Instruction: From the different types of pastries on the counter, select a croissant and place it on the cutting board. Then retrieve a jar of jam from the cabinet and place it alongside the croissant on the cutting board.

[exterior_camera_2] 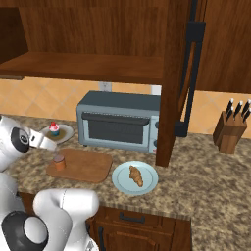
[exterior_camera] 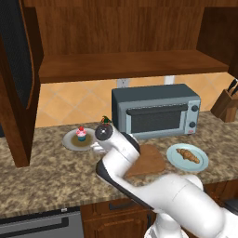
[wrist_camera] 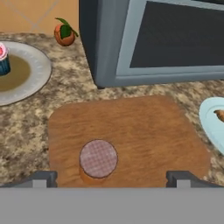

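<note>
Wood: cutting board [wrist_camera: 131, 135] lies flat on the granite counter [exterior_camera_2: 206, 171], in front of the toaster oven [exterior_camera_2: 120, 120].
Jar of jam [wrist_camera: 98, 159]: upright on the board's left part, lid up.
Croissant [exterior_camera_2: 135, 175]: on a pale blue plate [exterior_camera_2: 122, 184] just right of the board, not yet on it.
Cupcake [exterior_camera: 81, 134]: on its own plate, left of the oven.
Gripper [wrist_camera: 111, 179]: fingers spread wide, holding nothing, hovering above the jar.
Handling, croissant: likely light, soft, flaky; crushes under a hard squeeze.
Hold: pinch gently across the narrow middle, fingers astride the ridges.
Jar: rigid, probably smooth; take by the sides.
</note>
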